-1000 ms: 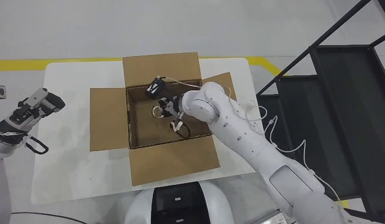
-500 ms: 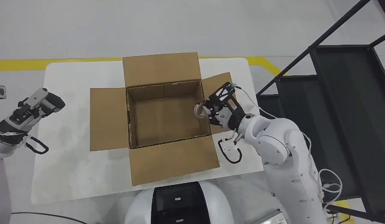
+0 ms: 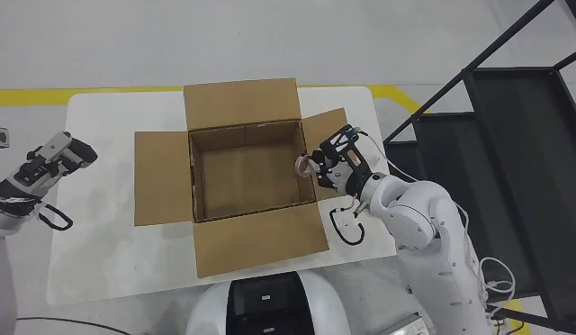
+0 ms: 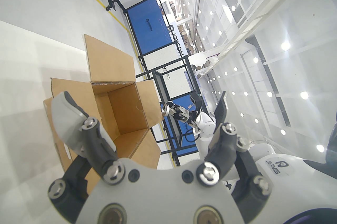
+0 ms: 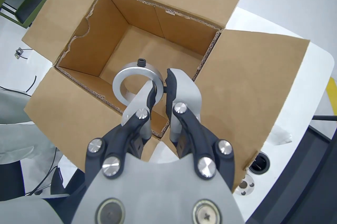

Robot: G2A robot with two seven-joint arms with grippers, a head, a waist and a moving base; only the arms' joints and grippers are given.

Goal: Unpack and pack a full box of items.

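tabletop [image 3: 108, 245]: white, rounded corners, middle of the top view
cardboard box [image 3: 256, 236]: open, four flaps spread outward, at tabletop centre
small parts: metal flange [image 5: 242, 185] and black cylinder [image 5: 259, 164], side by side beside a flap, lower right of right wrist view

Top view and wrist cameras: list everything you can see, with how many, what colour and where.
box: one, brown cardboard, flaps open, middle of table
table: one, white, under box
ring: one, silver metal, held above the box's right rim
flange: one, silver, on table beside a box flap
round part: one, black, next to flange
steps: one set, black, on floor right of table
floor line: one, yellow, behind table
right gripper: one, grey and black, shut on ring
left gripper: one, grey and black, open, past the table's left edge
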